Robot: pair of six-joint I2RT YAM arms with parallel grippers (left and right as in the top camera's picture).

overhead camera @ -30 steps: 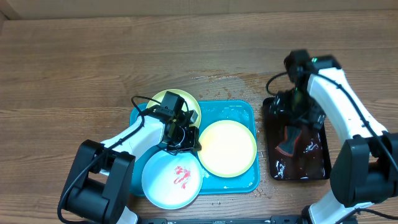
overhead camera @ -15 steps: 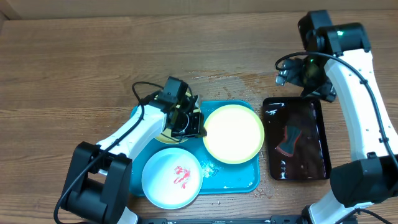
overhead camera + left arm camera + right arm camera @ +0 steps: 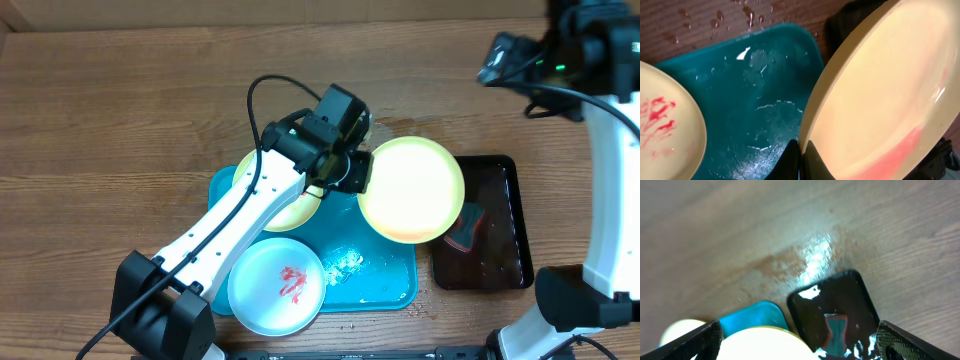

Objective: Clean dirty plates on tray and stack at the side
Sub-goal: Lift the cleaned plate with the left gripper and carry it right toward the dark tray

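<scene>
My left gripper [image 3: 352, 172] is shut on the rim of a yellow-green plate [image 3: 412, 190]. It holds that plate tilted in the air over the right edge of the turquoise tray [image 3: 378, 268] and the dark tray. In the left wrist view the black fingers [image 3: 790, 162] pinch the plate [image 3: 880, 90], which has a pinkish patch low down. A second yellow-green plate [image 3: 296, 212] with red smears [image 3: 657, 112] lies at the tray's far left. A pale blue plate [image 3: 275, 285] with a red smear sits on the tray's near left corner. My right gripper [image 3: 800, 342] hangs open and empty, high at the far right.
A dark brown-black tray [image 3: 500, 260] lies right of the turquoise one, wet, with a red-edged sponge [image 3: 464, 230] in it. Water drops glisten on the wooden table [image 3: 815, 255] behind both trays. The left arm's cable [image 3: 262, 95] loops above the table.
The left gripper has lifted the yellow-green plate off the tray and carried it right, partly over the dark tray. The right arm has risen from the dark tray toward the far right.
</scene>
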